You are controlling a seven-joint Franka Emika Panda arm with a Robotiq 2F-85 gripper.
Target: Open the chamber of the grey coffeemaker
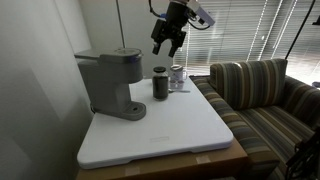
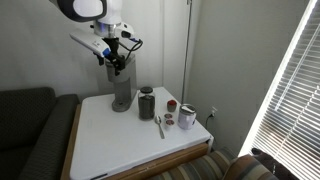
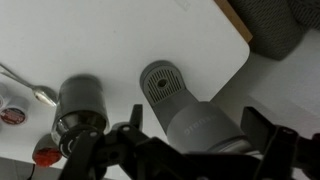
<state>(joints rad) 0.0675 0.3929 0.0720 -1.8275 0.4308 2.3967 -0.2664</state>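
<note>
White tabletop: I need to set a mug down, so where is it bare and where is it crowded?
The broad front stretch of the white tabletop is bare, from the base of the grey coffeemaker out to the edge beside the striped sofa. The far strip is crowded: the dark canister, small jar and spoon sit close together there.

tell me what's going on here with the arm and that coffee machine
The robot arm's gripper hangs open in front of the grey coffeemaker on the white table, touching nothing. The chamber on top of the machine looks shut, so the opening has not yet begun. A dark canister and a small jar stand beside the machine.
</note>
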